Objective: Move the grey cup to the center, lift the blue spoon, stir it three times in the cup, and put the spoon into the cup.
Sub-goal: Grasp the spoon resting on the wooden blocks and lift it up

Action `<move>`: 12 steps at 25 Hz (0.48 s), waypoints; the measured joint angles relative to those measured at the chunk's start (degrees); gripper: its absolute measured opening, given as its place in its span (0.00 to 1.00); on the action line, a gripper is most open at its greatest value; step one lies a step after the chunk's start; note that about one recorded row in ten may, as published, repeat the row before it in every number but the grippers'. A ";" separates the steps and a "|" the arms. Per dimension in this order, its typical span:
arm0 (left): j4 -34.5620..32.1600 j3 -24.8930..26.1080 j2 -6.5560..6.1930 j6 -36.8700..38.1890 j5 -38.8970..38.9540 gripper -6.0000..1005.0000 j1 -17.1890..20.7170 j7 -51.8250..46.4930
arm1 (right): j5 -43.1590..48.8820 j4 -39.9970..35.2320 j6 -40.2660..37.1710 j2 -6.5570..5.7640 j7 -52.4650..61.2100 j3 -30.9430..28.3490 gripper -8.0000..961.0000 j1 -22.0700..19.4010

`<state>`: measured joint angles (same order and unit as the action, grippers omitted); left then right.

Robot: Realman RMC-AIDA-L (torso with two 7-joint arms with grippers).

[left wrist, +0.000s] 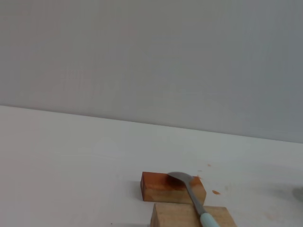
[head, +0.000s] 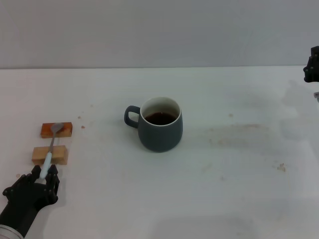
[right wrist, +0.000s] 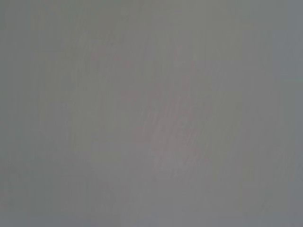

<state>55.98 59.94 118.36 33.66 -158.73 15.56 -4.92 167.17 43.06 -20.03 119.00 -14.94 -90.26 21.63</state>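
The grey cup (head: 159, 132) stands upright near the table's middle, with dark liquid inside and its handle pointing left. The blue spoon (head: 50, 149) lies across two small wooden blocks at the left, its metal bowl on the far block and its pale handle pointing toward me. It also shows in the left wrist view (left wrist: 194, 198). My left gripper (head: 44, 177) is low at the front left, closed on the spoon, with a finger on each side of the handle's end. My right gripper (head: 312, 64) is parked at the far right edge, away from the cup.
The reddish block (head: 56, 130) and the pale block (head: 50, 155) lie one behind the other under the spoon; both show in the left wrist view (left wrist: 161, 189) (left wrist: 175, 216). A grey wall runs behind the white table (head: 239, 164). The right wrist view shows only blank grey.
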 joint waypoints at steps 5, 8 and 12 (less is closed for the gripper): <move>0.00 -0.02 0.02 0.00 0.00 0.30 0.01 0.00 | 0.00 0.00 0.45 0.00 -0.07 0.00 0.01 0.14; 0.00 -0.17 0.02 0.00 0.00 0.29 0.05 0.00 | 0.00 0.00 0.62 -0.03 -0.15 0.00 0.01 0.19; 0.00 -0.26 0.02 0.01 0.00 0.28 0.03 0.00 | 0.00 0.00 0.63 -0.05 -0.17 0.00 0.01 0.19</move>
<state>55.98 59.68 118.38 33.67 -158.73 15.59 -4.92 167.17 43.06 -19.40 118.95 -15.12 -90.26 21.82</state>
